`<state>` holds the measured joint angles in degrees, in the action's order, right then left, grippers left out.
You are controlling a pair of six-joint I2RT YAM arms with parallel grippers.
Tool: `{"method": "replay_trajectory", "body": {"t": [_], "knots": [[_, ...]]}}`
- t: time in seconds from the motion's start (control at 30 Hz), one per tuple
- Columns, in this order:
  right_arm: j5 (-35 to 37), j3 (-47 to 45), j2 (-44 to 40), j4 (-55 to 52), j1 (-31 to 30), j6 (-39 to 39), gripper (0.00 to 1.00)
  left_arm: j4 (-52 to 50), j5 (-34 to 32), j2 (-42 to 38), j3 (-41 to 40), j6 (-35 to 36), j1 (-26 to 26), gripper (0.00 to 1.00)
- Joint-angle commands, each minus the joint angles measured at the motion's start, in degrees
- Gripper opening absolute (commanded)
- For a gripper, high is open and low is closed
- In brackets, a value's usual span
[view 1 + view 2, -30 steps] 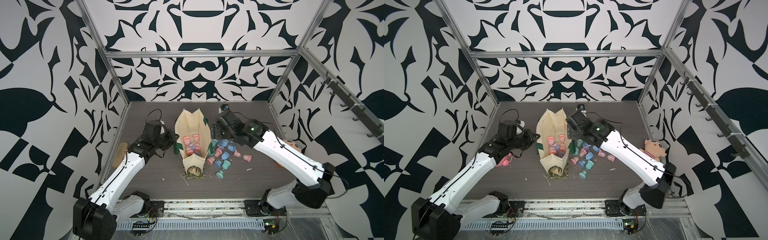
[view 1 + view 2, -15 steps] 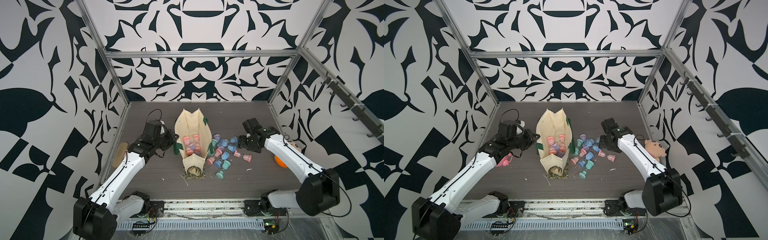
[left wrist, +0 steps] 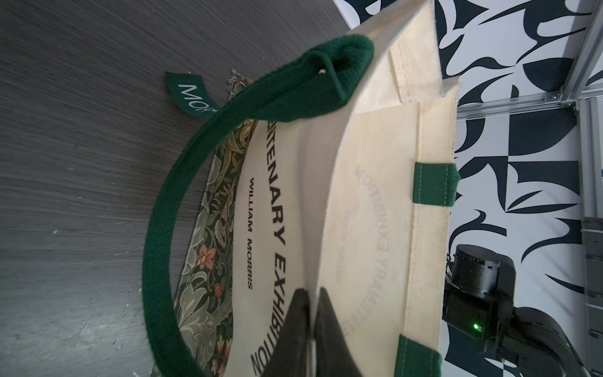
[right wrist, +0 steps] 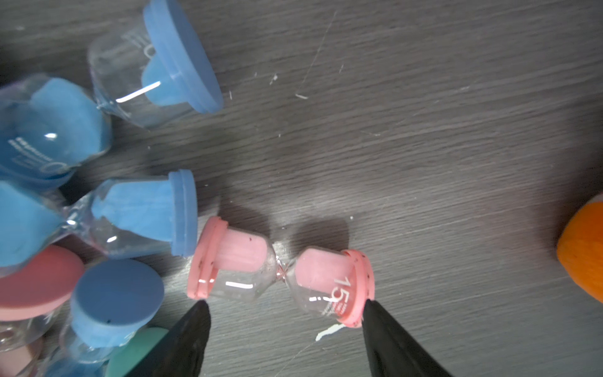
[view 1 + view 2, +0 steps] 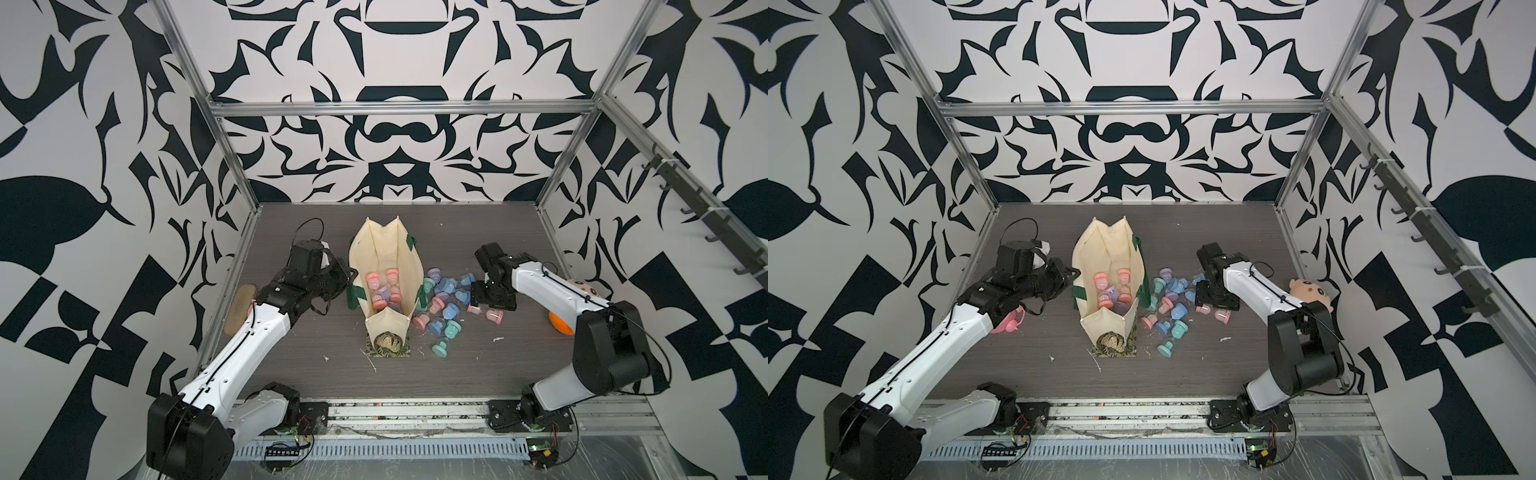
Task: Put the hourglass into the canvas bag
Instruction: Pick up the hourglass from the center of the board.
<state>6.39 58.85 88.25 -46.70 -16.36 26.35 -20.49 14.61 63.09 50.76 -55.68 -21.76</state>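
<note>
Pickup step: the right end effector (image 4: 284,305) is spread wide, fingertips flanking the pink hourglass (image 4: 280,271) lying on the surface (image 4: 424,163) near the canvas bag (image 5: 376,253), whose wall the left end effector (image 3: 311,292) pinches; next, lower and close

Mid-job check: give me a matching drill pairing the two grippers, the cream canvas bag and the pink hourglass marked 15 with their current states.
Things
1. left gripper
2. right gripper
3. cream canvas bag with dark green handles
4. pink-capped glass hourglass marked 15

States
A. lies on its side on the table
B. open, one tip by each pink cap
C. mouth open, hourglasses inside
D. shut on a cream canvas wall

Pairs: 1-D, 2-B, 3-C, 4-A
</note>
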Motion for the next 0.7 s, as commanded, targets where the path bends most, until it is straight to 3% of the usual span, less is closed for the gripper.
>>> {"method": "replay_trajectory", "body": {"t": [0.0, 0.67], "knots": [[0.70, -0.66, -0.14, 0.39, 0.14, -1.37, 0.79, 0.36, 0.80, 0.25, 0.48, 0.51, 0.23, 0.10], [-1.56, -2.25, 0.27, 2.57, 0.49, -2.11, 0.83, 1.41, 1.29, 0.48, -0.38, -0.18, 0.23, 0.10]]}}
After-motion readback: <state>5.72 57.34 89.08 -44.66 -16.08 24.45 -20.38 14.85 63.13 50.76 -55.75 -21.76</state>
